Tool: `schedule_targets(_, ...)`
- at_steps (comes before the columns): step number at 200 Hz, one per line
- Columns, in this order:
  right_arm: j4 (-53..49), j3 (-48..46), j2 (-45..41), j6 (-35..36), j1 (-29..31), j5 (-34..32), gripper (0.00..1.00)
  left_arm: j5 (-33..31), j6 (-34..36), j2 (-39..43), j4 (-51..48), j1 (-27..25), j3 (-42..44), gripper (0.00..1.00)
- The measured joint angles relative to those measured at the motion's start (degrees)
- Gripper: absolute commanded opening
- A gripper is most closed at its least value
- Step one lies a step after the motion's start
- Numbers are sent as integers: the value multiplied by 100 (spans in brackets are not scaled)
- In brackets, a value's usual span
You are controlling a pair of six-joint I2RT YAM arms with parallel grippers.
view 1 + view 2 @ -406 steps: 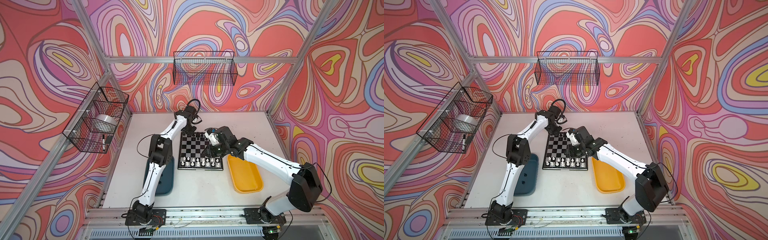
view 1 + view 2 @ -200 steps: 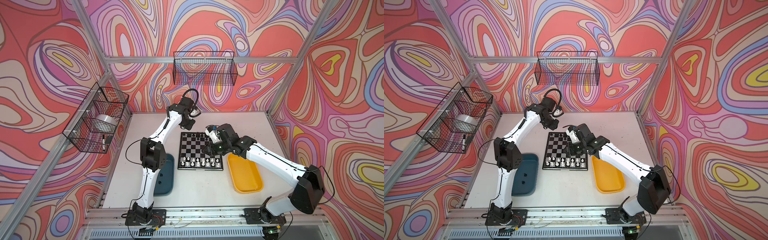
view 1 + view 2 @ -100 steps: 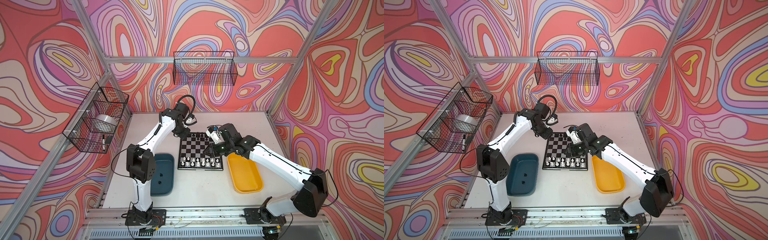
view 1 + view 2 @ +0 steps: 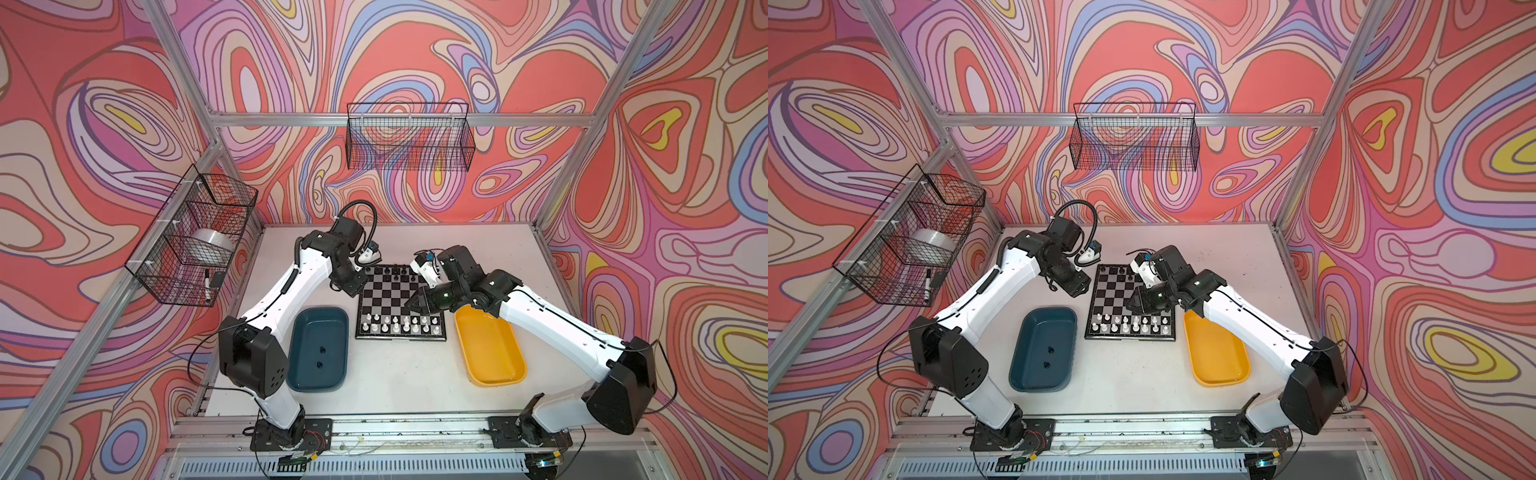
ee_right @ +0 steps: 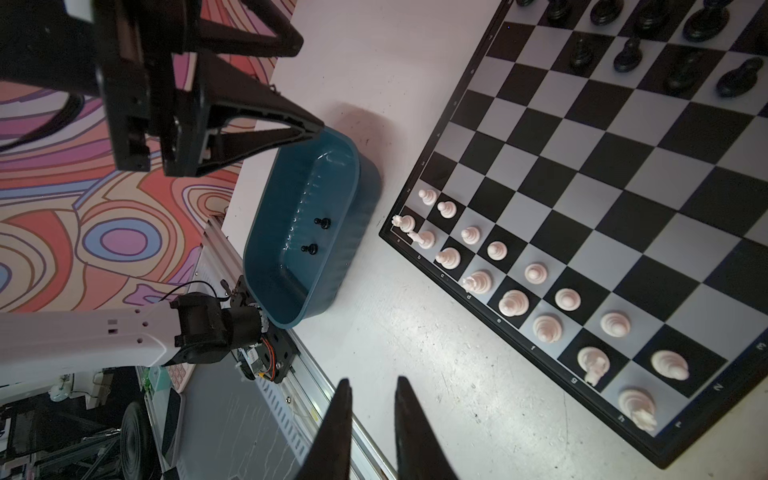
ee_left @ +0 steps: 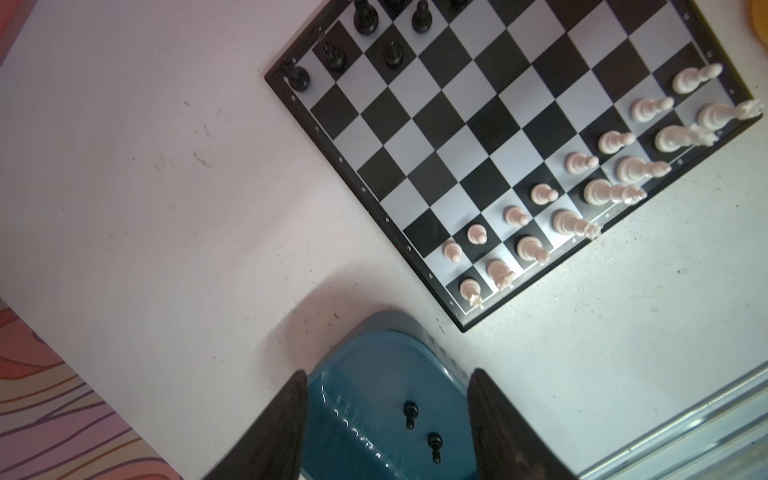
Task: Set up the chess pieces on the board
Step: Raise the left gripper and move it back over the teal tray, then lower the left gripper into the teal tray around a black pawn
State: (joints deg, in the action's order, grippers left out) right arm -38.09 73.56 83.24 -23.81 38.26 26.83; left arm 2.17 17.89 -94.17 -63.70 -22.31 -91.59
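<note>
Patterned cell walls (image 4: 104, 124) and alu frame (image 4: 291, 120) box the white table (image 4: 399, 374) on three sides. Front rail (image 4: 395, 428) closes the fourth. Ref. landmark: the board (image 4: 395, 291), flat, approx. mid-table.

Teal tray (image 4: 320, 332) lies just beside the board on the left-arm side. Yellow tray (image 4: 490, 353) lies just beside it on the right-arm side, apparently empty.

Left gripper (image 6: 386, 374) hangs off the board's teal-tray edge, toward the far corner. Its fingers (image 6: 282, 428) are spread wide w/ nothing between. Right gripper (image 5: 372, 380) hovers over the board's yellow-tray side. Its fingers (image 5: 332, 436) are nearly together w/ a thin gap, nothing in it.

Status: white chess pieces (image 6: 542, 193) fill both near rows, complete by count. Black chess pieces (image 6: 365, 20) occupy the far rows in part; the arms hide some squares. Two 2nd-row squares next to the far teal-side corner look bare. Two black pieces (image 6: 410, 409) lie in the teal tray. Est.: task nearly done, two placements left.

Clearance: table is bare beyond the board's far edge, also btw. its near edge and the front rail. Tight spots: tray wall on entry; black pieces standing next to the target squares.
</note>
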Motion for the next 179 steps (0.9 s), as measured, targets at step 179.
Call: schedule_targets(179,319,361,592,109,0,457,19,603,1045,2358,-382,1008,3012,71)
